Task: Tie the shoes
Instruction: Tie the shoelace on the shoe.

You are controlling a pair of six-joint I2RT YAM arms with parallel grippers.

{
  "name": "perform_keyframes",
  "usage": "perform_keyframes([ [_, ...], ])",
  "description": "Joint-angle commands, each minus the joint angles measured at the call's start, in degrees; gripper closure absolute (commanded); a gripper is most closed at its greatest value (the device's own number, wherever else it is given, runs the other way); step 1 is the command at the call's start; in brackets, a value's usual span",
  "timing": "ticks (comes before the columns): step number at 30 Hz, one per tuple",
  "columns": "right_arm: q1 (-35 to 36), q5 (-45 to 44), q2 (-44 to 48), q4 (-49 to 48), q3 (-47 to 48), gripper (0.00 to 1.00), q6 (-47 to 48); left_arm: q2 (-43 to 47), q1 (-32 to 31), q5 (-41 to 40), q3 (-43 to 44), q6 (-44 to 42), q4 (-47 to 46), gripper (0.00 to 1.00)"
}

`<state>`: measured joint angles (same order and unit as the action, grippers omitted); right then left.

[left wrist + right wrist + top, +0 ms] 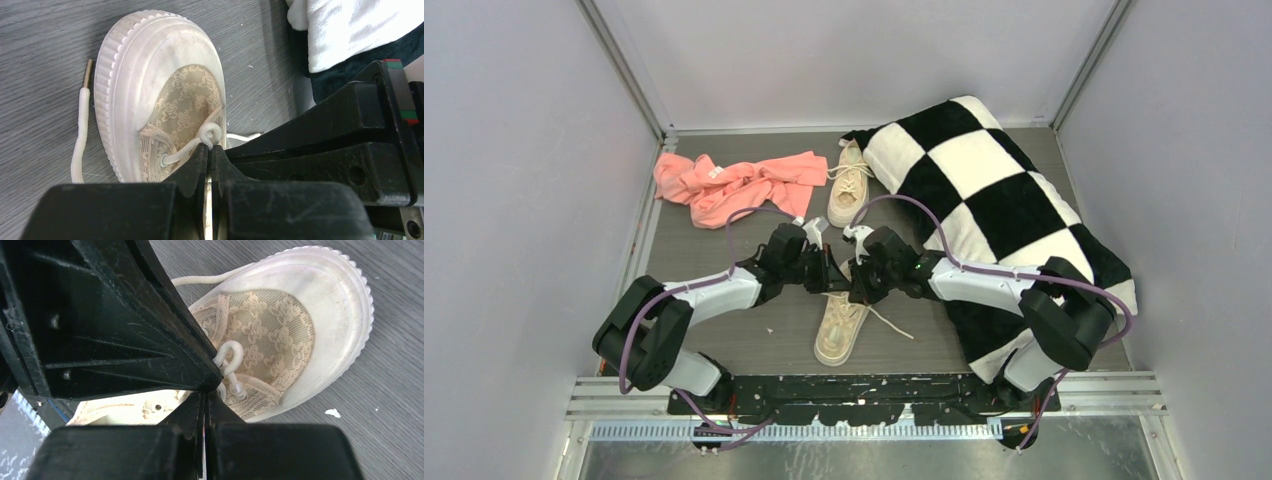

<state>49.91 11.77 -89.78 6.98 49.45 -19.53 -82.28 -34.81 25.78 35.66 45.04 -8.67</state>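
The left end effector (210, 151) was clamped shut on a small lace loop (211, 132) over the near shoe (839, 330). The right end effector (204, 400) was closed tight at the same loop, though whether lace sat between its tips could not be told. No bow showed, and 2 lace ends (80, 130) trailed loose on the bench (724, 330), so the tying looked barely begun. The far shoe (849, 190) lay beside the pillow (984, 190), its knot unreadable. Both arms reached inward, wrists meeting low above the lacing.
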Motion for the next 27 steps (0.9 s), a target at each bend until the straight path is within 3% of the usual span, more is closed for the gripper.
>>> perform_keyframes([
  [1,0.63,-4.15,0.52,3.55,1.70,0.99,1.86,0.58,0.00,1.00,1.88,0.06,-2.59,1.00],
  [8,0.59,-6.58,5.56,1.15,-0.14,0.99,0.69,0.62,0.00,1.03,1.87,0.10,-2.50,0.99],
  [19,0.60,-4.40,5.80,-0.20,-0.68,1.00,0.11,0.53,0.04,1.11,2.22,-0.12,-2.07,0.99],
  [22,0.68,-1.87,5.01,-0.92,-0.40,0.91,0.20,0.46,0.00,1.11,2.22,-0.20,-2.06,0.99],
  [27,0.72,-1.57,4.96,-1.88,0.13,0.87,0.17,0.06,0.04,1.24,2.11,-0.36,-1.90,0.99],
])
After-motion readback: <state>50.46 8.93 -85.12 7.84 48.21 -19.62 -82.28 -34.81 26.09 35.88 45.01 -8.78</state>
